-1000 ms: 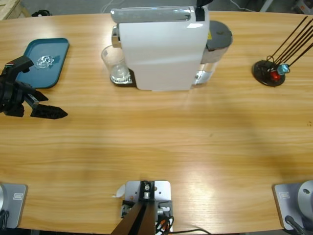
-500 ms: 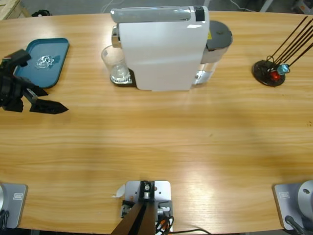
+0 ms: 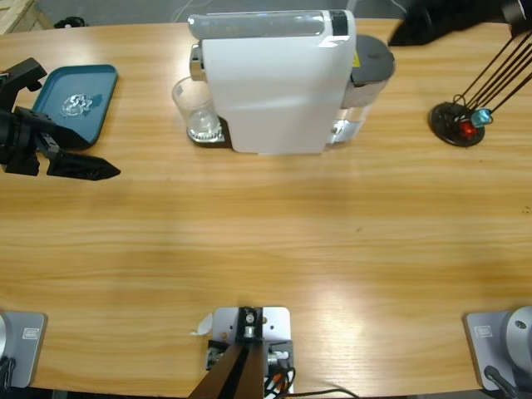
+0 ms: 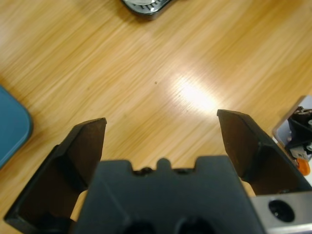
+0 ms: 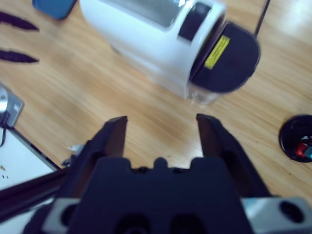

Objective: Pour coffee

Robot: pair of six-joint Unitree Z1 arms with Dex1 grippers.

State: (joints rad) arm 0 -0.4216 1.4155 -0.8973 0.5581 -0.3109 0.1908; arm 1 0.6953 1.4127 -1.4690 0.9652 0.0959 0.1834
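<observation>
2 grippers gape empty: left gripper (image 3: 79,166) beside the tray (image 3: 50,125), right gripper (image 5: 161,134) right of the machine (image 3: 274,83). We see no coffee; the glass (image 3: 194,108) could tip if clipped.

Glossy varnished wood desk (image 3: 266,241); smooth white plastic coffee machine (image 3: 278,91); clear glass cup (image 3: 195,108); matt teal plastic tray (image 3: 79,104).
</observation>
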